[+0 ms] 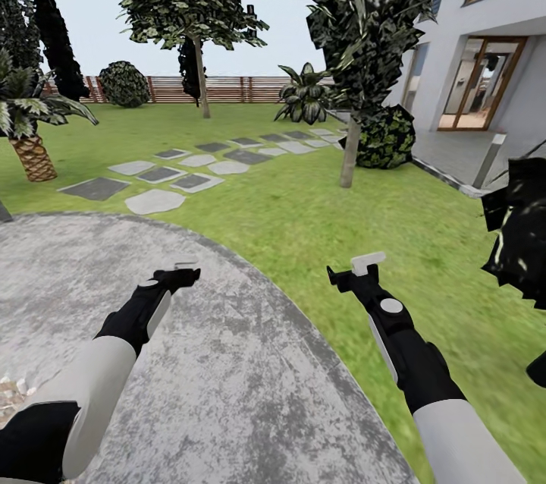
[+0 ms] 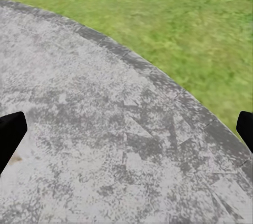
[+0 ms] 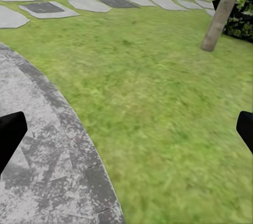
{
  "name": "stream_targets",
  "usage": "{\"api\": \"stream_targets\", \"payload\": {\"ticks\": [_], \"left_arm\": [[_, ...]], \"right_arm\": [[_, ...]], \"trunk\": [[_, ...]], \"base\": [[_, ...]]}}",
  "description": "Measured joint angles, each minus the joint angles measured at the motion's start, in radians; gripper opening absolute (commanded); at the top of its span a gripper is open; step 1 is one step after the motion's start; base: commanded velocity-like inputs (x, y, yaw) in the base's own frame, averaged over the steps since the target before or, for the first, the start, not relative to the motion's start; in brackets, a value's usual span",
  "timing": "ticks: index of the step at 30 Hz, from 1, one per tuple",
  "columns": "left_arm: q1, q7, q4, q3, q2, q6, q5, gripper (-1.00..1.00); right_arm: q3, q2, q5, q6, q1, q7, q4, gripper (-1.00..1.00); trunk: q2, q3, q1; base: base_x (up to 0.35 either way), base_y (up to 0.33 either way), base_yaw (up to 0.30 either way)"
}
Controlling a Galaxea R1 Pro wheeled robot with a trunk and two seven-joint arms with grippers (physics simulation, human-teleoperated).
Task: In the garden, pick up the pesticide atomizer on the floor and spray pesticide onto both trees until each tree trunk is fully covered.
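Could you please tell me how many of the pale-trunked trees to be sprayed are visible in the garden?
2: the near tree beside the stepping stones, and the far tree before the fence. Others may be hidden.

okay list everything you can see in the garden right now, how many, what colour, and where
Trees: two, pale grey-tan trunks, one near right on the lawn, one far centre.
Stepping stones: a dozen or more, grey and white, crossing the lawn.
Paved circle: one, mottled grey, under the left arm.
Lawn: green, ahead and right.
Palm: one, scaly brown trunk, left.
Fence: reddish-brown, far back.
House: white, right.
Left gripper: black, open, over the paving.
Right gripper: black with a white tip, open, over the grass edge.
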Motion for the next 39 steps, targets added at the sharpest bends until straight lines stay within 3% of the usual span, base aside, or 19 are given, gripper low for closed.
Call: {"api": "stream_targets", "payload": {"ticks": [21,39], "left_arm": [[0.000,0.000,0.000,0.000,0.000,0.000,-0.001,1.00],[0.000,0.000,-0.001,-0.001,-0.002,0.000,-0.001,1.00]], "right_arm": [[0.000,0.000,0.000,0.000,0.000,0.000,-0.001,1.00],[0.000,0.000,-0.001,0.000,0.000,0.000,-0.001,1.00]], "trunk": [[0.000,0.000,0.000],[0.000,0.000,0.000]], "base": [[0.110,0.031,0.000],[0.225,0.047,0.000]]}}
